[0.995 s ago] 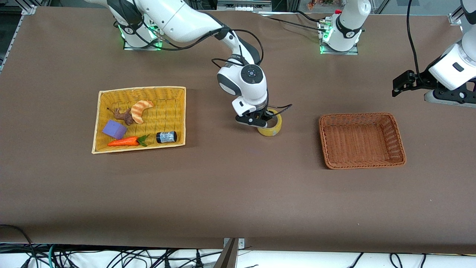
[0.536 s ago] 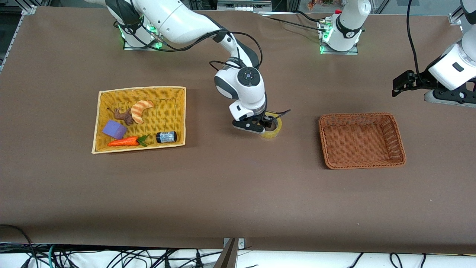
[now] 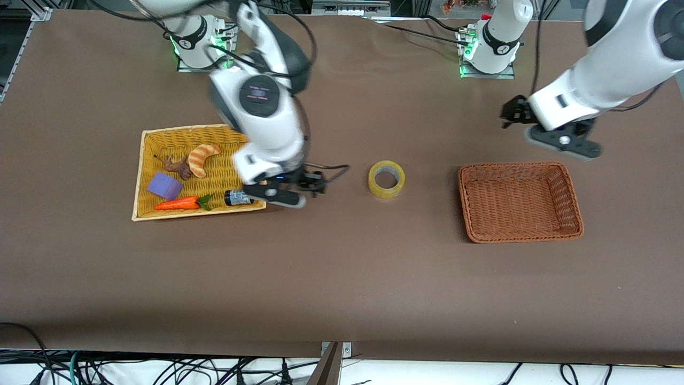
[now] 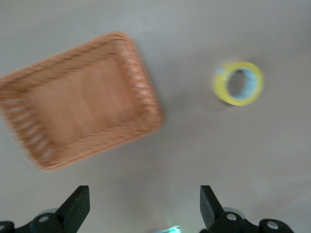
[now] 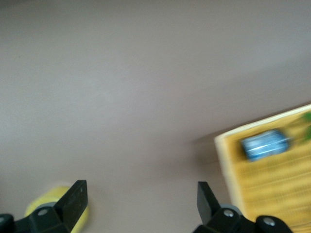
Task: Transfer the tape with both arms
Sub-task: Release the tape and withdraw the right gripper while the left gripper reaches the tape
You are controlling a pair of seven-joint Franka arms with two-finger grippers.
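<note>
Lying flat on table, tape (image 3: 386, 179); both grippers (image 4: 142, 206) (image 5: 140, 201) spread wide, empty; brown basket (image 3: 572, 199) empty; yellow basket (image 3: 140, 176) holding jar (image 3: 238, 197), carrot (image 3: 179, 203)

Two white jointed arms, right arm (image 3: 256, 101) and left arm (image 3: 614, 59), with dark joint bands, round dark wrist caps and loose black cables; bases glow green; each carries black, wedge-shaped fingers (image 4: 77, 206).

Brown table (image 3: 342, 278), tape (image 3: 386, 179), yellow basket (image 3: 144, 176), orange basket (image 3: 572, 203)
</note>
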